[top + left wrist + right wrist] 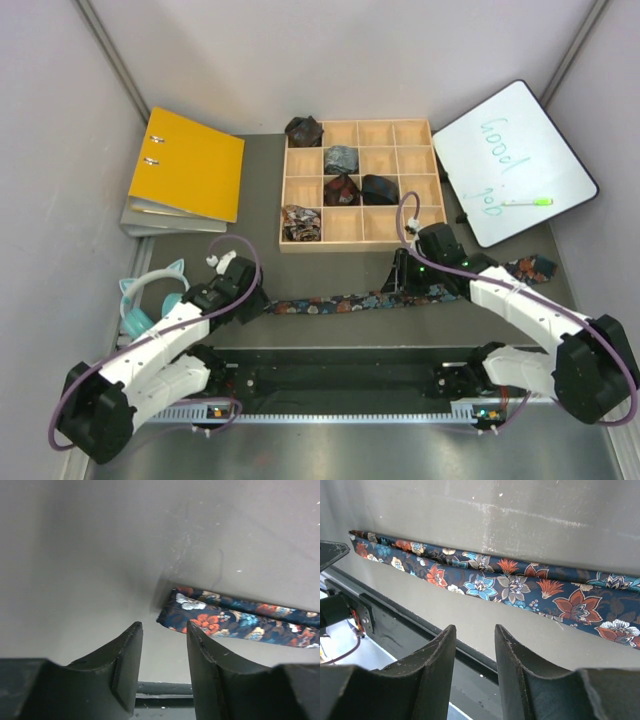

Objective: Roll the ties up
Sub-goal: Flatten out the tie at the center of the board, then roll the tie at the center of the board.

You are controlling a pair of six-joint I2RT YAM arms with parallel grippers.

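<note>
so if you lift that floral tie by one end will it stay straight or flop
Likely flops: the floral tie lies flat on the table like soft fabric, so the rest should sag. Thin, so probably light. Pushed, it would likely bunch rather than slide whole.

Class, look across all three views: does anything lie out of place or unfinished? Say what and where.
One floral tie lies unrolled, stretched flat across the table in front of the wooden tray. It looks odd because five rolled ties already sit bundled in the tray's compartments.
</note>
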